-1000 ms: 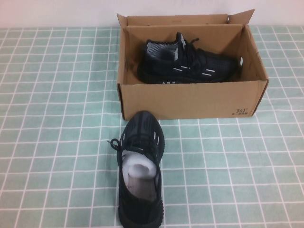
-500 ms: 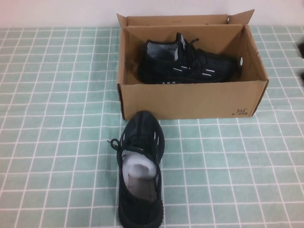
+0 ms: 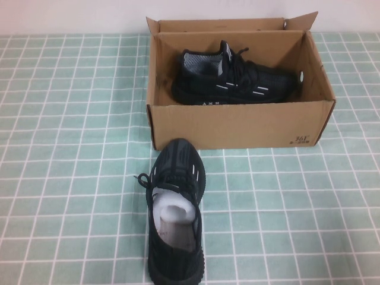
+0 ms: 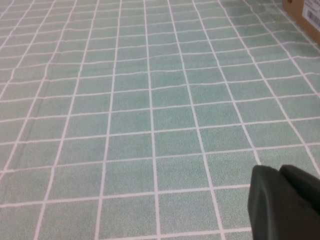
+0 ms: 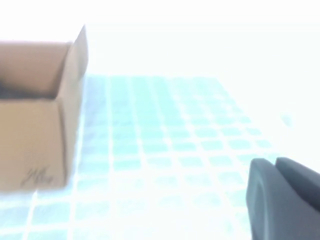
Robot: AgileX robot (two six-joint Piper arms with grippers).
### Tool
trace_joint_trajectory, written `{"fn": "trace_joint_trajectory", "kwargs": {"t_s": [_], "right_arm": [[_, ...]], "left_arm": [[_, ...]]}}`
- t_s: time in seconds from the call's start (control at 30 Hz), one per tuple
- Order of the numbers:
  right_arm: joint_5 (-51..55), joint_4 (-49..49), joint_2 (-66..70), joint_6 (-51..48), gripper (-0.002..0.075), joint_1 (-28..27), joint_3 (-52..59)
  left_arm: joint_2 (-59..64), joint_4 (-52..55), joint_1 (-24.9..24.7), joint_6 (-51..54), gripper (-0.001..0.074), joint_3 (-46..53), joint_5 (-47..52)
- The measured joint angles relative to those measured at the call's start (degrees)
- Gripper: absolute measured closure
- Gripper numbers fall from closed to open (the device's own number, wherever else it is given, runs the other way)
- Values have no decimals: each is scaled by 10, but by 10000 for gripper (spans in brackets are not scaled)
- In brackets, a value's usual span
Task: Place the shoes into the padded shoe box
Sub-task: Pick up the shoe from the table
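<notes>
One black knit shoe [image 3: 233, 80] lies on its side inside the brown cardboard shoe box [image 3: 237, 126] at the back centre of the table. The other shoe [image 3: 176, 211] stands upright on the tablecloth just in front of the box, toe toward it, white paper showing in its opening. Neither arm shows in the high view. My left gripper [image 4: 280, 200] hangs shut over bare green check cloth, holding nothing. My right gripper [image 5: 277, 200] is shut and empty too, off to the right of the box [image 5: 40, 115].
A green and white check tablecloth [image 3: 71, 148] covers the table. A pale wall runs behind the box. A corner of the box [image 4: 305, 12] with a white label shows in the left wrist view.
A dark shape at the right edge of the high view half a second ago is gone. Shoes and box have not moved.
</notes>
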Motion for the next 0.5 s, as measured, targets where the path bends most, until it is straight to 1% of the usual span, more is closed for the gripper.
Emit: {"fn": "trace_joint_trajectory", "kwargs": {"t_s": [0.1, 0.2, 0.33, 0.5], "right_arm": [[-48, 3, -64, 12, 733, -17, 54], [-62, 4, -123, 17, 733, -20, 75], [-33, 4, -182, 18, 733, -13, 77], [34, 4, -225, 18, 734, 8, 77]], "left_arm": [[0, 0, 0, 0, 739, 0, 0], [0, 0, 0, 0, 739, 0, 0], [0, 0, 0, 0, 739, 0, 0], [0, 0, 0, 0, 739, 0, 0]]}}
